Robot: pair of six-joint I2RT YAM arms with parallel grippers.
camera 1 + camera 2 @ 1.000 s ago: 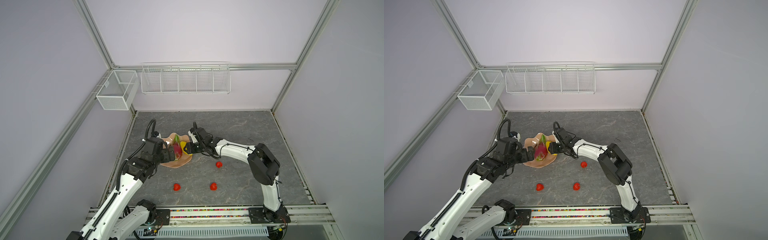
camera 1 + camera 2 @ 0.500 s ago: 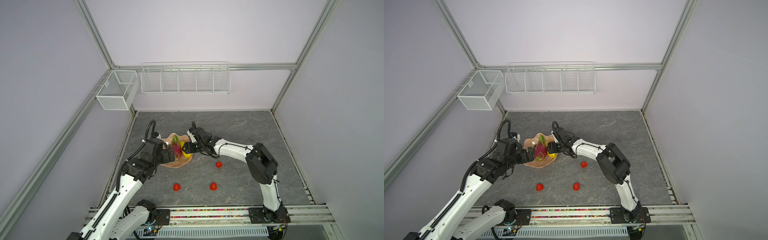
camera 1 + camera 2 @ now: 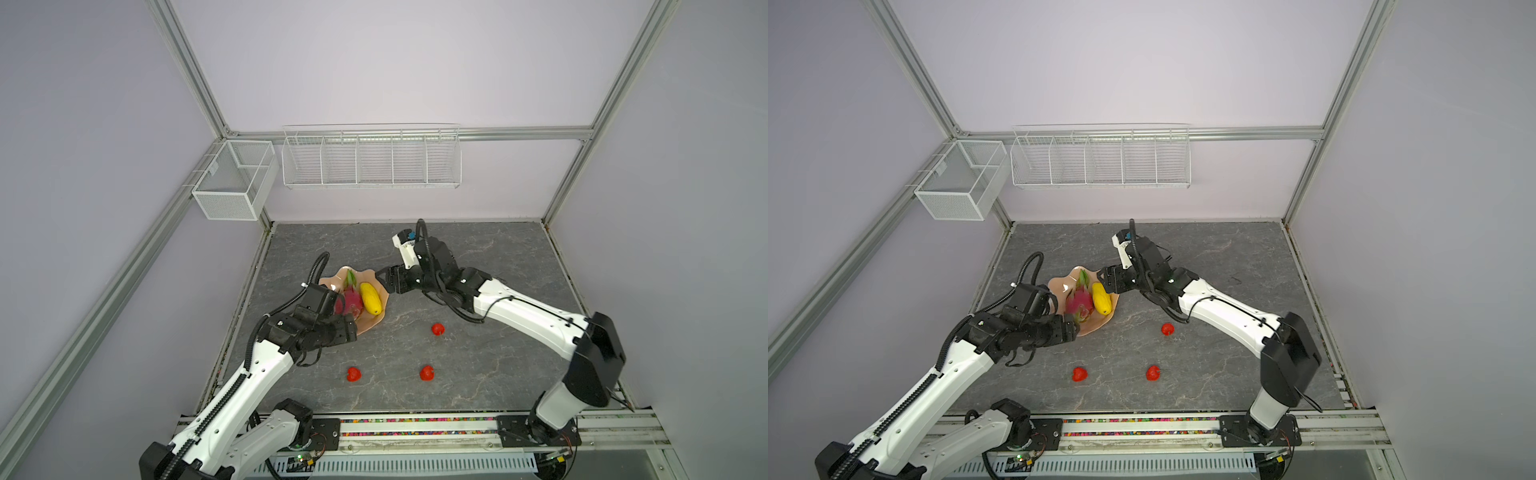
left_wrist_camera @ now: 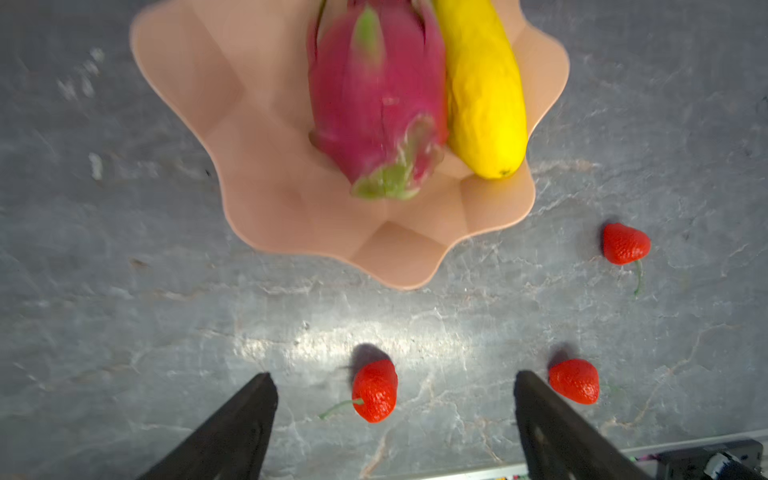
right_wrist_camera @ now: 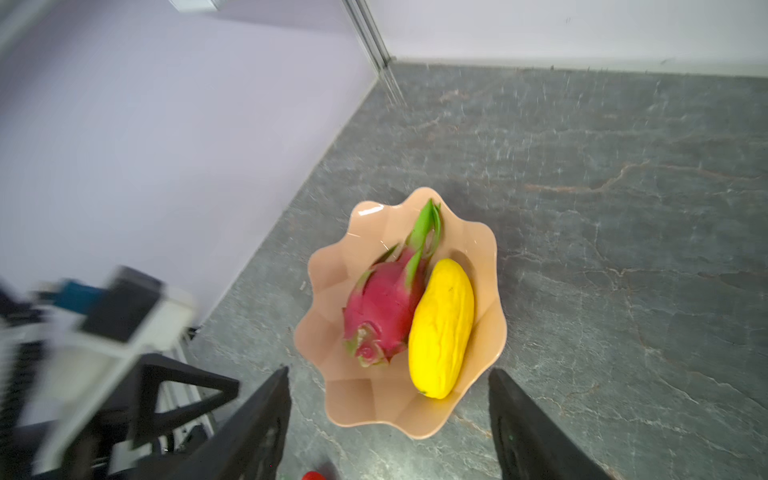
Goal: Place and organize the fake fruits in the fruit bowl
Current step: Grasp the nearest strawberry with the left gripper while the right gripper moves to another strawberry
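Inside the fruit bowl (image 5: pixel 365 399), the dragon fruit (image 5: pixel 384 307) and the yellow fruit (image 5: pixel 440 328) lie side by side, touching, with the yellow one nearer the bowl's rim. Outside the bowl, three strawberries (image 3: pixel 437 329) (image 3: pixel 353 374) (image 3: pixel 427 372) sit on the grey table (image 3: pixel 478 257), apart from the bowl and from each other.

The left gripper (image 4: pixel 394 376) hovers just beside the bowl's rim, jaws spread wide and empty. The right gripper (image 5: pixel 389 369) hangs by the opposite rim, jaws also parted, holding nothing.

The dish is shallow, so a nudge to the dragon fruit could likely push the yellow fruit over the rim. A low sweep by either arm might catch the scalloped edge and skid the bowl. The strawberries are small and rounded, and an off-centre pinch may squirt one away. With both arms crowding the bowl, reaching together risks a collision.

The bowl stands near the side wall, leaving little room there. Open table lies beyond the bowl's other sides. Free space within the bowl is beside the dragon fruit, away from the yellow fruit.
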